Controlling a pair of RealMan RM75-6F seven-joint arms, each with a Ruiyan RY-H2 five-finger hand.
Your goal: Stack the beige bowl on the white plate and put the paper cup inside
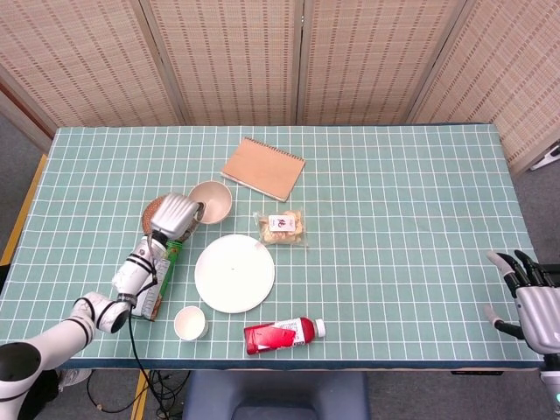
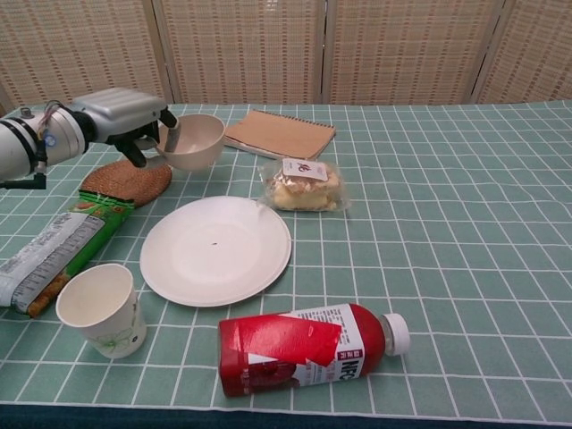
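Observation:
My left hand [image 1: 175,216] [image 2: 130,114] grips the near rim of the beige bowl [image 1: 212,200] [image 2: 192,140] and holds it lifted above the table, behind and left of the white plate [image 1: 234,273] [image 2: 215,249]. The plate lies flat with nothing on it. The paper cup [image 1: 190,323] [image 2: 100,309] stands upright near the front edge, left of the plate. My right hand [image 1: 532,300] hangs at the far right edge of the head view with fingers spread, holding nothing.
A round cork coaster [image 2: 125,181] lies under my left hand. A green snack packet [image 2: 58,249] lies left of the plate. A wrapped pastry [image 2: 300,188] and a brown notebook [image 2: 279,134] sit behind the plate. A red bottle [image 2: 304,346] lies in front.

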